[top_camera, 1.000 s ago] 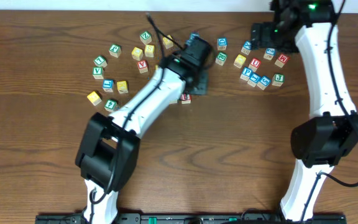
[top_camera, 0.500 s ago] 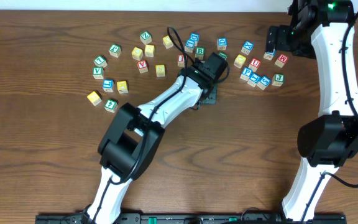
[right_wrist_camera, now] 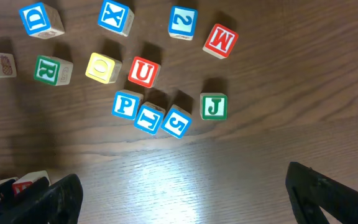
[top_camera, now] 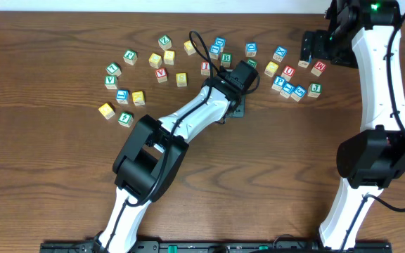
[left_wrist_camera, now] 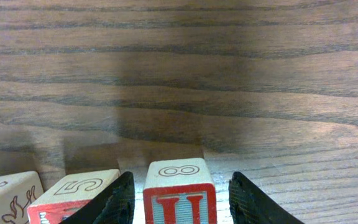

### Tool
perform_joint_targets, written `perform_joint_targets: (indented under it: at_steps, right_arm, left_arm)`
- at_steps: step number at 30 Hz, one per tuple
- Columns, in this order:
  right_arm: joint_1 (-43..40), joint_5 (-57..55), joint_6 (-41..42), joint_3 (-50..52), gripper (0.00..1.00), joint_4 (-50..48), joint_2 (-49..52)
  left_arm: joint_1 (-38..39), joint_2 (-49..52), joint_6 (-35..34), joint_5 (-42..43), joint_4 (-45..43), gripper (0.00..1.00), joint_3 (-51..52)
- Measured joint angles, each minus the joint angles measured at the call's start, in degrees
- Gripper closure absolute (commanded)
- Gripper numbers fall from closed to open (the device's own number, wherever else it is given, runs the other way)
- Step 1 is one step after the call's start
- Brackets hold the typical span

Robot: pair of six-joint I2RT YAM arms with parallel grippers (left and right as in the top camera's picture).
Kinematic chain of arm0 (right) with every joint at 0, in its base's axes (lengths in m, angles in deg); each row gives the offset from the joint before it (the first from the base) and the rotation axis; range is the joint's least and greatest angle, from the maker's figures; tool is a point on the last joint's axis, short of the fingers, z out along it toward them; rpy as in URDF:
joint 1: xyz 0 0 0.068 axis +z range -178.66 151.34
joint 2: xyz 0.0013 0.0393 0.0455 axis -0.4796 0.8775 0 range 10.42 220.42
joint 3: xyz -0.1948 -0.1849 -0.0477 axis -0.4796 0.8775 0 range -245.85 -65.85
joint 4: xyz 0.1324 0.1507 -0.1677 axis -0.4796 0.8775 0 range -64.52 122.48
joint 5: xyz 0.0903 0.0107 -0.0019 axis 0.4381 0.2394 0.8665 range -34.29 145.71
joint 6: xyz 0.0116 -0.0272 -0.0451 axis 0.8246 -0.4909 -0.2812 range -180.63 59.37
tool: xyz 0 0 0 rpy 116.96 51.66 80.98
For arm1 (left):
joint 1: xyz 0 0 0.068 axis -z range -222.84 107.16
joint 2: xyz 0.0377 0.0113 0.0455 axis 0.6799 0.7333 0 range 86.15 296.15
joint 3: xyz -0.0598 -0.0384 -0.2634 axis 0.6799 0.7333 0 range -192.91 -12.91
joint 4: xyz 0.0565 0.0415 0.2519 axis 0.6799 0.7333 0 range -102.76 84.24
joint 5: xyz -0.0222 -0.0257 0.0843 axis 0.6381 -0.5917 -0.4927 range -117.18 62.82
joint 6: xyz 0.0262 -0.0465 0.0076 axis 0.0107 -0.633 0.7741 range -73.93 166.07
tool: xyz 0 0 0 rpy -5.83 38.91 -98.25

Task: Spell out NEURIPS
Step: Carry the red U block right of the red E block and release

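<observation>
Lettered wooden blocks lie scattered on the brown table. My left gripper (left_wrist_camera: 181, 175) is open, low on the table, its jaws either side of a red-faced block (left_wrist_camera: 179, 202) with an 8 on its side; small gaps show on both sides. In the overhead view the left gripper (top_camera: 236, 107) hides that block. My right gripper (right_wrist_camera: 182, 174) is open wide and empty, held high over the right cluster. Below it lie a red U (right_wrist_camera: 143, 72), blue P (right_wrist_camera: 125, 104), blue S (right_wrist_camera: 176, 121), green R (right_wrist_camera: 47, 70) and green J (right_wrist_camera: 214, 106).
A red block with a 5 on its side touches the outside of my left jaw, and another block (left_wrist_camera: 5, 193) lies beyond it. More blocks sit at the left (top_camera: 139, 70) and top middle (top_camera: 216, 49). The right arm (top_camera: 378, 84) spans the right side.
My left arm has swung right and come down around the red block. My right gripper has pulled back to the right. My left gripper is still opening.
</observation>
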Motion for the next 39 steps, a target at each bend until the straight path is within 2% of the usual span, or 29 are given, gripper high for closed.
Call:
perform_joint_targets:
  at_steps: [11,20,27,34,39]
  right_arm:
    - [0.0,1.4,0.0,0.0,0.01,0.0,0.0]
    - [0.0,1.9,0.0,0.0,0.01,0.0,0.0]
    - [0.0,2.4,0.0,0.0,0.01,0.0,0.0]
    - [0.0,2.4,0.0,0.0,0.01,0.0,0.0]
    - [0.0,2.4,0.0,0.0,0.01,0.0,0.0]
  left_arm:
    - [-0.1,-1.7,3.0,-0.1,1.3,0.51,-0.1]
    - [-1.9,-14.3,5.4,-0.2,5.2,0.51,-1.2]
    - [-7.4,-21.5,6.5,-0.4,11.4,0.51,-1.9]
    - [-13.9,-22.5,6.5,-0.4,16.6,0.51,-1.9]
    - [-17.9,-22.5,6.5,-0.5,17.3,0.51,-1.9]
